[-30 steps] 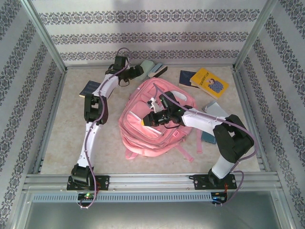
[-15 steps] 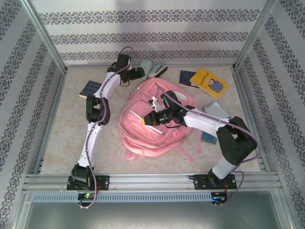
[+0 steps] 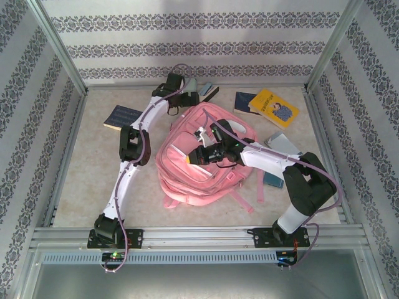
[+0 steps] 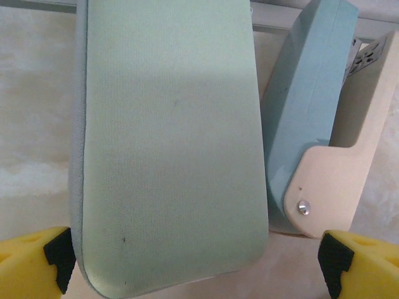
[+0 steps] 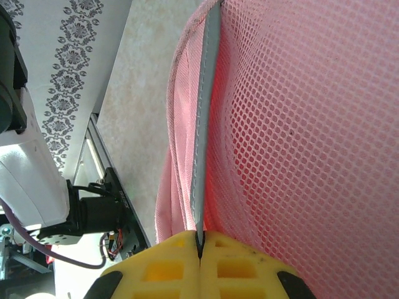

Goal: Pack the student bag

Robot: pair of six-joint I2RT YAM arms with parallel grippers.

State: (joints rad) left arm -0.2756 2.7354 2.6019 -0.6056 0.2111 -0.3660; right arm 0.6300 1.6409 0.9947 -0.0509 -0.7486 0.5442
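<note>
the student bag (image 3: 187, 180) is lying flat in the middle of the surface, and the right end effector (image 3: 194, 156) is sitting on top of it, its yellow fingers (image 5: 243, 268) pressed shut on the grey-trimmed edge of the pink mesh panel (image 5: 312, 124), seemingly to hold a pocket mouth up. the left end effector (image 4: 196, 256) is reaching to the far edge of the surface, just beyond the top of the bag, with its jaws standing wide apart around the near end of a pale green fabric case (image 4: 168, 137). the case's long axis is running straight away from the wrist, so the fingers are flanking its short width, which looks like the right line for a pinch. a teal block with a beige backing (image 4: 305, 112) is lying just beside the case on one side, and that finger is probably needing to close without snagging it. the left arm is clearly the nearer one to the case; the bag is waiting toward the near side and slightly right of it.
</note>
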